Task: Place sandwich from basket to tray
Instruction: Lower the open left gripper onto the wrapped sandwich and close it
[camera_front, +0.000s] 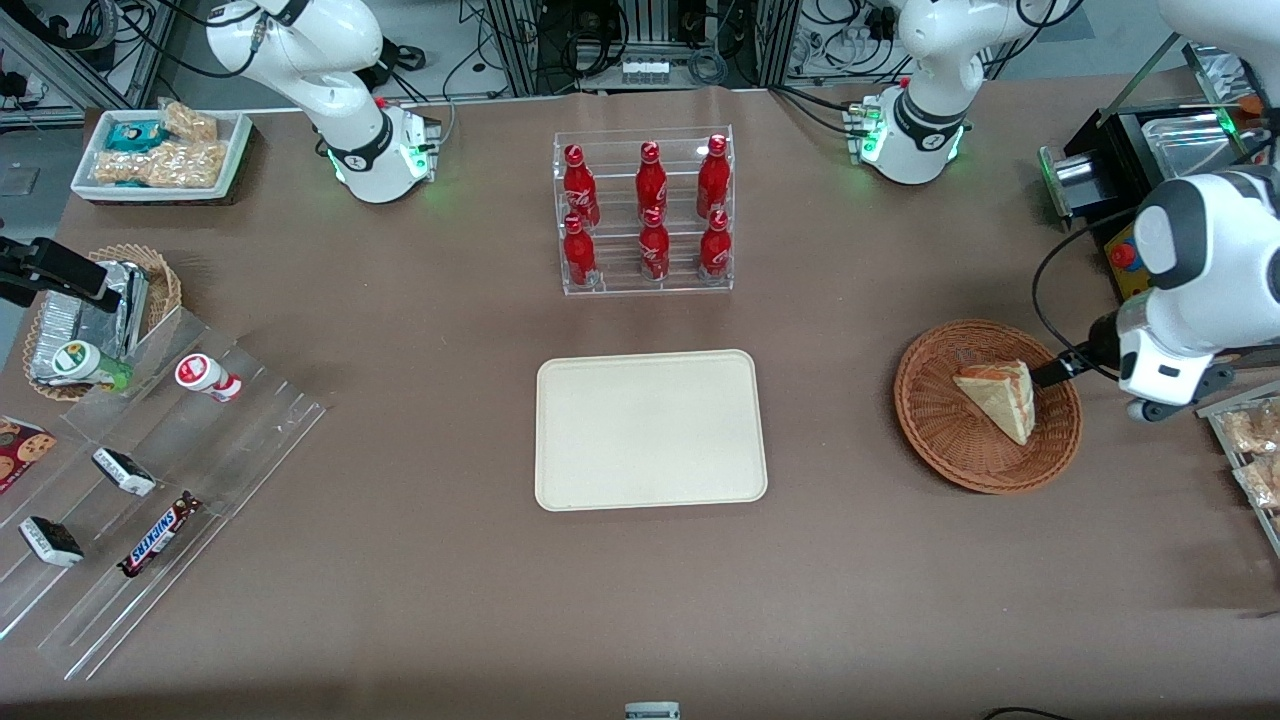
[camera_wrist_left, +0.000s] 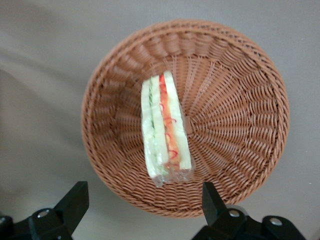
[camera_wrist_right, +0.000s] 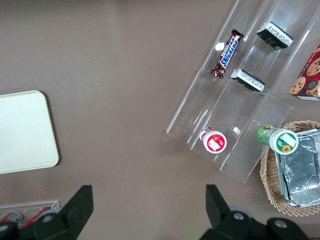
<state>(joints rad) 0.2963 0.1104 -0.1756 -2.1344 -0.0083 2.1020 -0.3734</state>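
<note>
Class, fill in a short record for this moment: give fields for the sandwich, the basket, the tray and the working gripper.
sandwich: lying in the basket, wrapped, cut edge showing red and green filling
basket: round brown wicker, toward the working arm's end of the table
tray: cream, nothing on it
gripper: open, hovering above the basket's rim, not touching the sandwich

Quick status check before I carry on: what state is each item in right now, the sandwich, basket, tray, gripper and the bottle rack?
sandwich: lying in the basket, wrapped in clear film, not gripped.
basket: on the table, holding only the sandwich.
tray: flat on the table, nothing on it.
gripper: open, above the basket's rim, touching nothing.
bottle rack: upright, six red bottles standing in it.
</note>
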